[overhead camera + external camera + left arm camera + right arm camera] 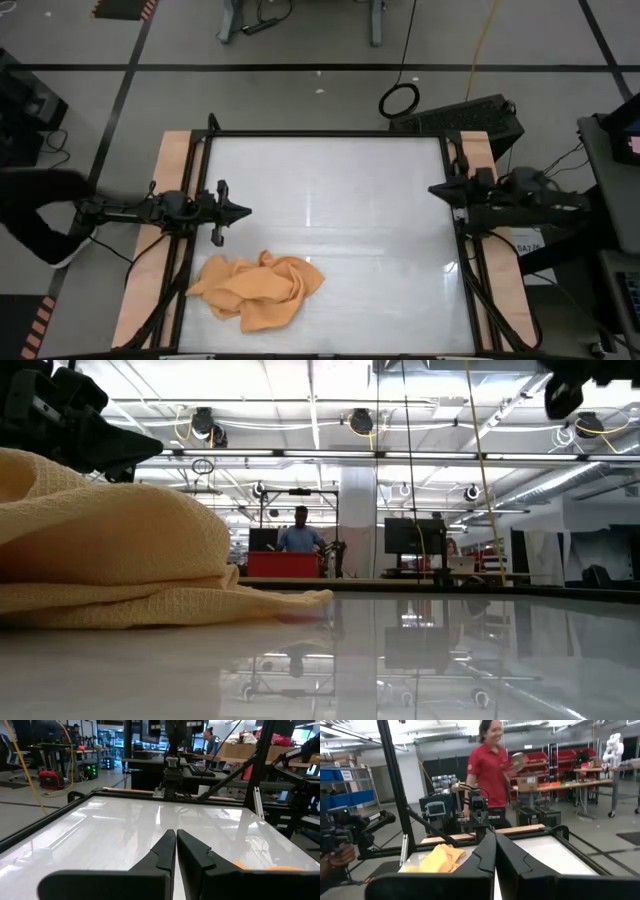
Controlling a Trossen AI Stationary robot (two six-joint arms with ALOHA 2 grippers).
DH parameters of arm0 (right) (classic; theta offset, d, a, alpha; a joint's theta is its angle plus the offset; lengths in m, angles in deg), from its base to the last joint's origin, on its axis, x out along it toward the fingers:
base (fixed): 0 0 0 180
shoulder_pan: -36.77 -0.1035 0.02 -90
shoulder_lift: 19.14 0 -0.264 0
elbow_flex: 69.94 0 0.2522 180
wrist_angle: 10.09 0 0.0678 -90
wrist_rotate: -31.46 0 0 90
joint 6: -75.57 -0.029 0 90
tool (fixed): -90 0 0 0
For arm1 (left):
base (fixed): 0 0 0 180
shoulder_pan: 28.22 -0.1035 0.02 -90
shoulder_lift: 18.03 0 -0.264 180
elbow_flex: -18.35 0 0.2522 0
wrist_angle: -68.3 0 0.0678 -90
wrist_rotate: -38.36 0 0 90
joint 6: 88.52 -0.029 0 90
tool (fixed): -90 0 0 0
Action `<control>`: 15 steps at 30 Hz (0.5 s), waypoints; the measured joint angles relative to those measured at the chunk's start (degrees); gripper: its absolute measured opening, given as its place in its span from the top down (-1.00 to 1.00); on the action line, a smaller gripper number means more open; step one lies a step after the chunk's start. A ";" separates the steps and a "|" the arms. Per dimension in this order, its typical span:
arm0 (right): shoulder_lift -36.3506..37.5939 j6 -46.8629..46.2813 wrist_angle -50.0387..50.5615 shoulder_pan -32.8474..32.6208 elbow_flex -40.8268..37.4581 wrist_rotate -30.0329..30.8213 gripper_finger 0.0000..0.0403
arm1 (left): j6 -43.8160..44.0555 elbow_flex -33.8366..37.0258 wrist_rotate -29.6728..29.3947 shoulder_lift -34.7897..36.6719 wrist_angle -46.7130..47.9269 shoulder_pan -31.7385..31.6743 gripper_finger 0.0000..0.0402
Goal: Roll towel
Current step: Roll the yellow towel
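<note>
The orange-tan towel (260,290) lies crumpled in a loose heap on the white tabletop, near the front edge toward the left; it fills the left of the low view (110,550) and shows in the right wrist view (437,858). My left gripper (243,211) hovers shut at the table's left edge, a little beyond the towel, pointing level toward the right. My right gripper (434,189) is shut at the table's right edge, raised above it and pointing toward the left. Neither touches the towel.
A black frame (330,134) borders the white tabletop (350,220), with wooden strips on both sides. A person in a red shirt (487,775) stands beyond the table's left side. A person's dark trouser leg shows near the left arm's base.
</note>
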 joint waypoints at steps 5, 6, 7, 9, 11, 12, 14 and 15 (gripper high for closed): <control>-5.93 -0.62 7.97 0.00 9.93 -0.14 1.00 | 0.01 0.00 0.00 0.00 0.02 0.00 0.89; -7.11 -0.60 8.83 0.00 11.36 -0.28 1.00 | 0.01 0.00 0.00 0.00 0.02 0.02 0.89; -8.29 -0.60 9.32 0.00 12.59 -0.44 1.00 | 0.01 -0.02 0.00 0.00 0.02 0.01 0.89; -10.58 -0.60 9.89 -0.02 14.75 -1.61 1.00 | 0.04 -0.01 0.00 0.00 0.04 0.02 0.89; -12.92 -0.59 9.90 -0.02 17.04 -1.95 1.00 | 0.34 -0.02 0.00 0.00 0.04 0.01 0.89; -14.02 -0.63 10.16 -0.02 18.23 -1.97 1.00 | 0.33 -0.01 0.00 0.00 0.05 0.01 0.89; -16.18 -0.64 10.30 -0.02 20.37 -1.88 1.00 | 0.34 -0.02 0.00 0.00 0.07 0.01 0.89; -17.06 -0.61 10.22 -0.02 21.12 -1.86 1.00 | 0.34 0.00 0.00 0.00 0.07 0.02 0.89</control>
